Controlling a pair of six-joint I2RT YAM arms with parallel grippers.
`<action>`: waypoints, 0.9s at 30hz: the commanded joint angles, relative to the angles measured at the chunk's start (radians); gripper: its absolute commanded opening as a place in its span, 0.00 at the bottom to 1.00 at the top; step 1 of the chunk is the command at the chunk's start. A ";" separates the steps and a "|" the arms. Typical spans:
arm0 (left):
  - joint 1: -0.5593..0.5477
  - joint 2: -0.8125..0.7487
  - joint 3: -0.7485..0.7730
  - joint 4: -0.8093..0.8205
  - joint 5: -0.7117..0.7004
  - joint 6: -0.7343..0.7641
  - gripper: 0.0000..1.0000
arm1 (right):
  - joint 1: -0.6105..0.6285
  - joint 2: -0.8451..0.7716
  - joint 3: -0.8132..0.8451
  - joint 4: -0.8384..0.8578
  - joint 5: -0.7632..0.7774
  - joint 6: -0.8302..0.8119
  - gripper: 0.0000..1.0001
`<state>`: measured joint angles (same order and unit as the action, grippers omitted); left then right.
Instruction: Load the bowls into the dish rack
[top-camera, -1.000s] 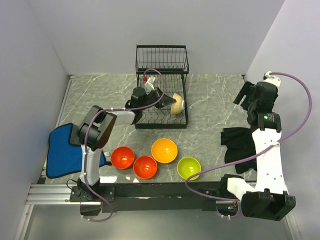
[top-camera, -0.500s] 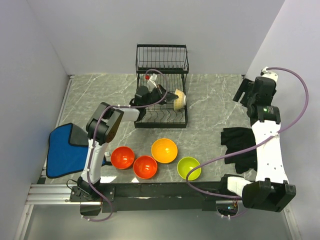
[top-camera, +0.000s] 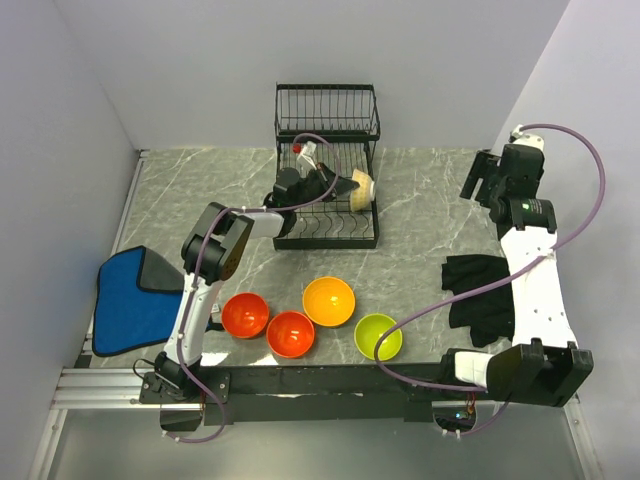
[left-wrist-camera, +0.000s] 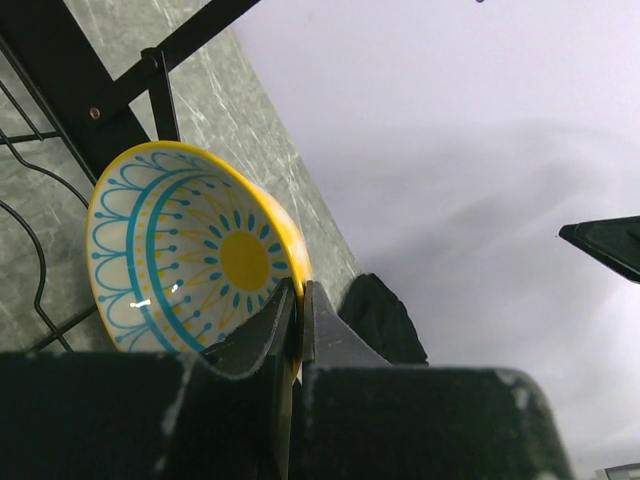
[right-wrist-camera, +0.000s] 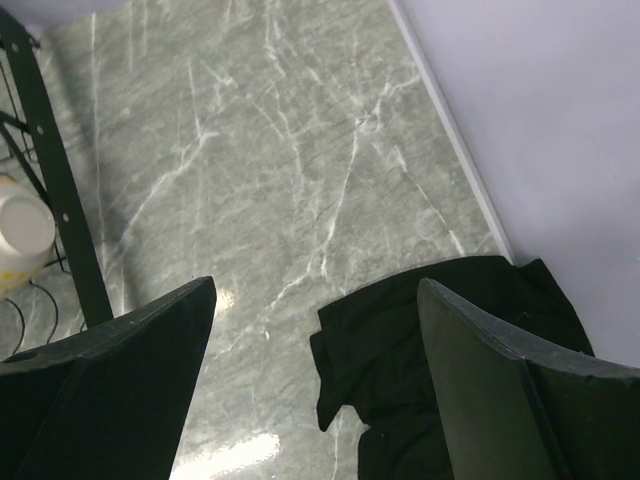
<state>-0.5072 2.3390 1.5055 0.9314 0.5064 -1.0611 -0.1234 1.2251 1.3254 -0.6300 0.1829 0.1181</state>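
Note:
My left gripper (top-camera: 335, 184) reaches into the lower tier of the black wire dish rack (top-camera: 326, 112) and is shut on the rim of the cream bowl with the blue-yellow pattern (top-camera: 361, 190). In the left wrist view that bowl (left-wrist-camera: 180, 255) stands on edge against the rack wires (left-wrist-camera: 60, 95), its rim pinched between my fingers (left-wrist-camera: 270, 330). Two red-orange bowls (top-camera: 245, 314) (top-camera: 290, 333), an orange bowl (top-camera: 329, 301) and a lime green bowl (top-camera: 378, 336) sit on the table near the front. My right gripper (right-wrist-camera: 315, 290) is open and empty, high at the right.
A blue folded cloth (top-camera: 130, 300) lies at the left edge. A black cloth (top-camera: 480, 295) lies on the marble table (top-camera: 420, 220) at the right, also in the right wrist view (right-wrist-camera: 450, 340). Grey walls close the table on three sides.
My left gripper has pushed further back into the rack with the patterned bowl. The rack shifted slightly. My right arm has moved slightly back.

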 joint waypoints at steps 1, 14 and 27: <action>0.006 -0.039 0.012 0.152 -0.051 0.029 0.01 | 0.033 0.014 0.040 0.018 0.004 -0.020 0.89; -0.079 0.012 0.016 0.253 -0.103 0.130 0.01 | 0.143 0.050 0.026 0.030 0.009 -0.028 0.91; -0.079 0.086 0.070 0.236 -0.134 0.182 0.01 | 0.209 0.062 0.028 0.041 0.046 -0.069 0.93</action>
<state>-0.5755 2.4058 1.5063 1.1202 0.3798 -0.9173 0.0639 1.2781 1.3254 -0.6285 0.1989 0.0784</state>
